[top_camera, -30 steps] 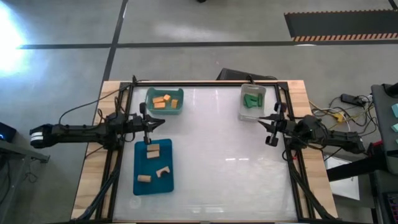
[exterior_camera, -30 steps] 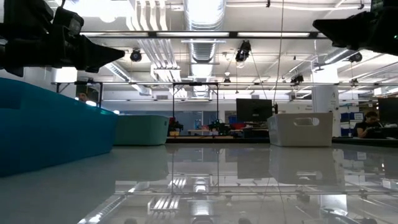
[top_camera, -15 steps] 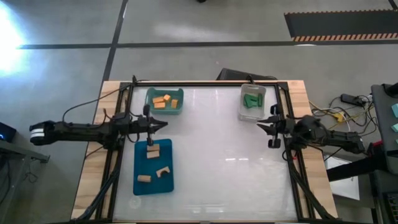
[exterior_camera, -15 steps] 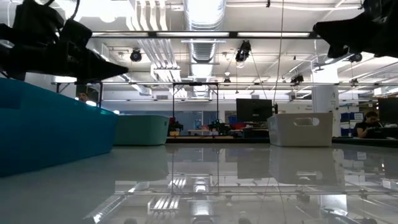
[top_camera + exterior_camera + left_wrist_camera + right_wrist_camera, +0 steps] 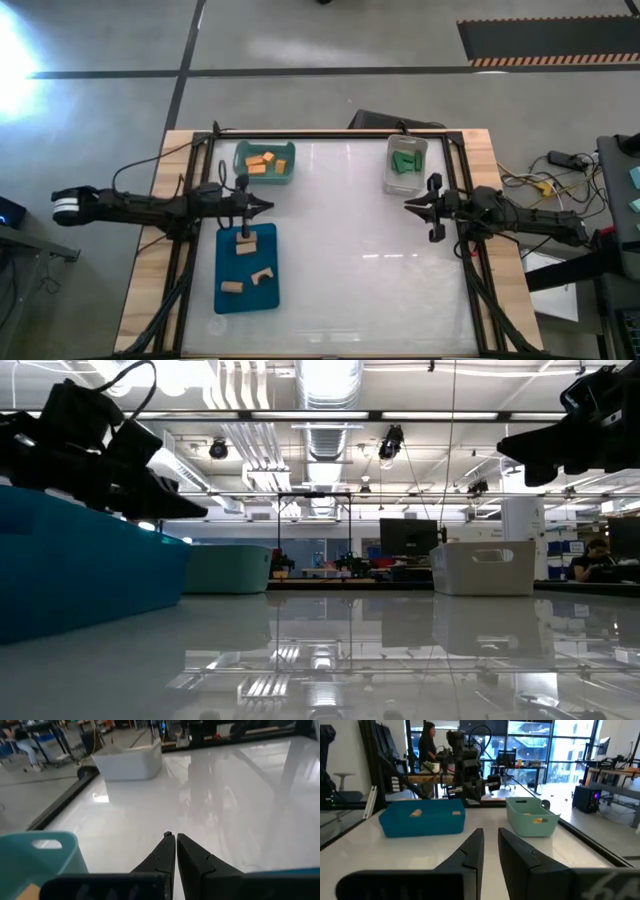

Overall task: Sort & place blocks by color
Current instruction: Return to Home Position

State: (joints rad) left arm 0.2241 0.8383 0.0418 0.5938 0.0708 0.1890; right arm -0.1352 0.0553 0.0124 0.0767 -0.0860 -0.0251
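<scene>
I see the glossy white desk carrying a rectangular blue bin of tan blocks, a teal bin of orange blocks and a pale bin of green blocks. The left gripper, between the teal and blue bins, is pinched closed and empty. The right gripper, near the pale bin, is slightly parted and empty.

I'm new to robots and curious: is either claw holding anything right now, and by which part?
Nothing is held: the left gripper is shut on air, the right gripper slightly open and empty.
</scene>
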